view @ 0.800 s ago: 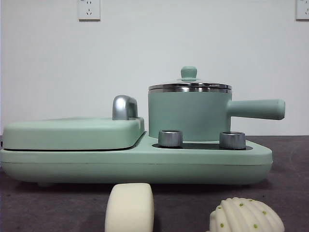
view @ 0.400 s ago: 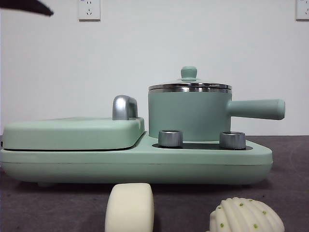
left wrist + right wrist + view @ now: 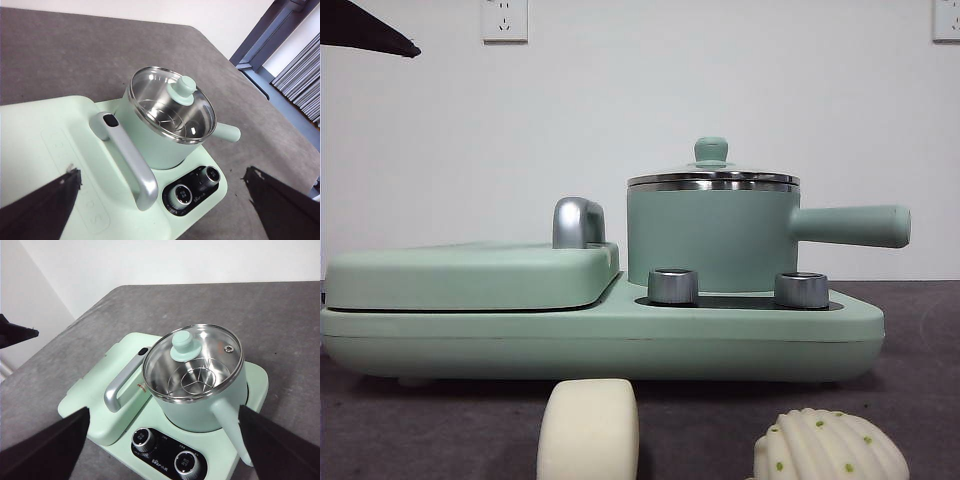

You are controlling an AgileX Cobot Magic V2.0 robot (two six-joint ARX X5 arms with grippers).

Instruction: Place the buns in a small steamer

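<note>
A: Where are the grippers?
B: Left gripper [image 3: 165,200] and right gripper [image 3: 162,440] hang high above the steamer [image 3: 712,235], jaws spread, holding nothing.
A: Progress?
B: None yet. The lid [image 3: 192,360] is on; both buns, smooth [image 3: 588,430] and ribbed [image 3: 830,447], lie on the table in front.
A: Anything unclear?
B: The buns' lower halves are cropped.

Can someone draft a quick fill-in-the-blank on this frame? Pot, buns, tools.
1. The glass lid sits ____ the small steamer.
2. The buns lie on the table, ____ of them in total.
3. The steamer's straight handle is ____ in colour.
4. The left tool and right tool each hold ____.

Missing words: on; two; green; nothing
</note>
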